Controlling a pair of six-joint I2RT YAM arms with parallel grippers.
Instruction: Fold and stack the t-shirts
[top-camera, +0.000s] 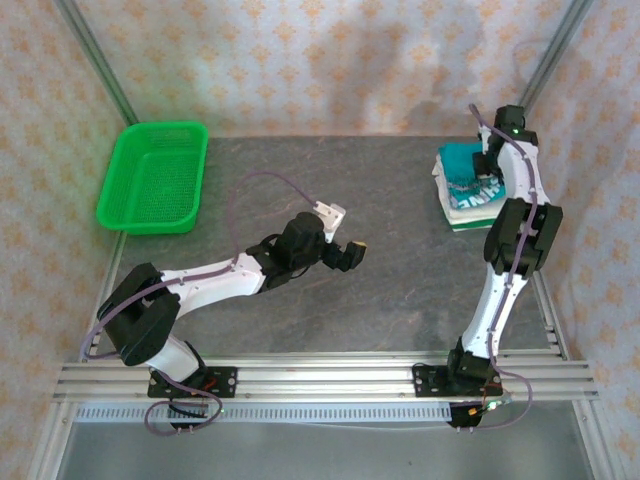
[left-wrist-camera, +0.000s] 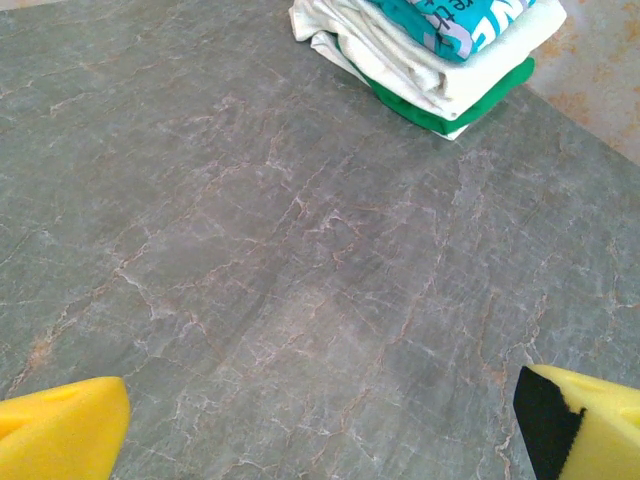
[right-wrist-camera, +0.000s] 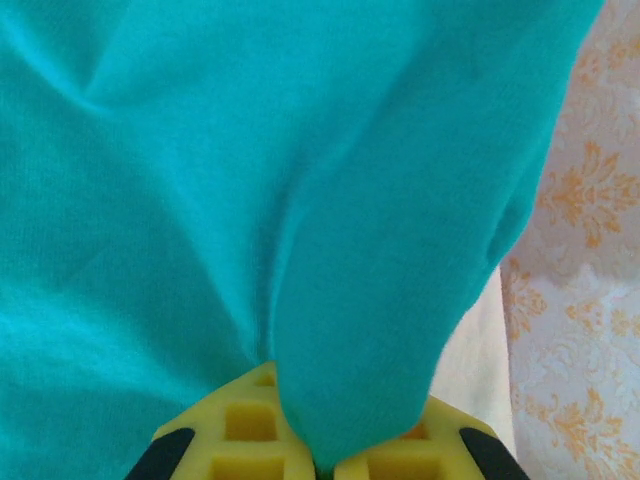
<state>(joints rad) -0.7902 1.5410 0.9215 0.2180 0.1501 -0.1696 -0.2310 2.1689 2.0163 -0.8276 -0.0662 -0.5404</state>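
The grey marbled table (top-camera: 380, 290) fills the middle of the top view, with patterned walls around it. The left arm (top-camera: 210, 280) lies low across the near-left part of the table, reaching toward the centre; the right arm (top-camera: 515, 240) stands tall on the right side and bends over the far-right corner. A green mesh basket (top-camera: 155, 175) sits at the far-left edge, well apart from both arms. The stack (top-camera: 470, 195) of folded shirts lies at the far right of the table, under the right arm's wrist: a green shirt (left-wrist-camera: 450, 105) low down, white shirts (left-wrist-camera: 400, 60) on it, and the teal shirt (left-wrist-camera: 450, 20) with white lettering on top. The right gripper (right-wrist-camera: 325, 450) is over the stack, its yellow fingers (right-wrist-camera: 240, 430) closed together on a raised fold of the teal shirt. The left gripper (left-wrist-camera: 320, 430) hangs above bare table near the centre, jaws spread wide and holding nothing.
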